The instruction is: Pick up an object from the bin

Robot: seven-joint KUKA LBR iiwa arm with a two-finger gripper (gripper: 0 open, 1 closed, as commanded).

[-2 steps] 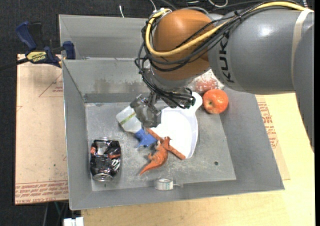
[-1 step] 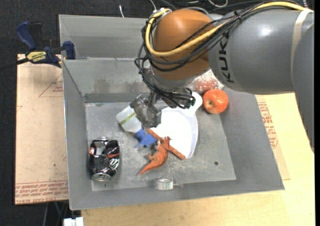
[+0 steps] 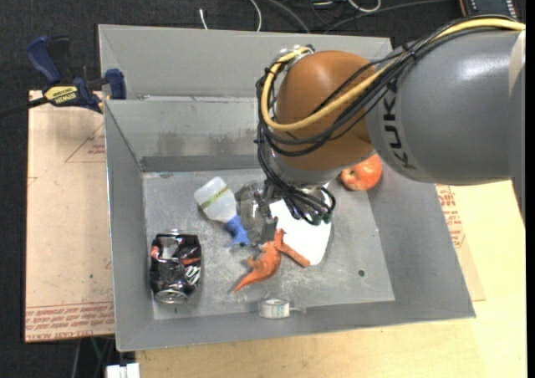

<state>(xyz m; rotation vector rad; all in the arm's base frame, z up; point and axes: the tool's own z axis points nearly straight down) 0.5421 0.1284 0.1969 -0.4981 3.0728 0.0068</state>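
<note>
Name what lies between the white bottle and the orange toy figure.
A small blue piece lies on the bin floor between the white bottle and the orange toy figure, as the camera view shows.

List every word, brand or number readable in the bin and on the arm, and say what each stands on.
"KUKA": on the grey arm, running crosswise beside the cables.
Crushed can, bin's near left corner: print too small to read.
Clear plastic bottle: label too blurred to read.
</note>
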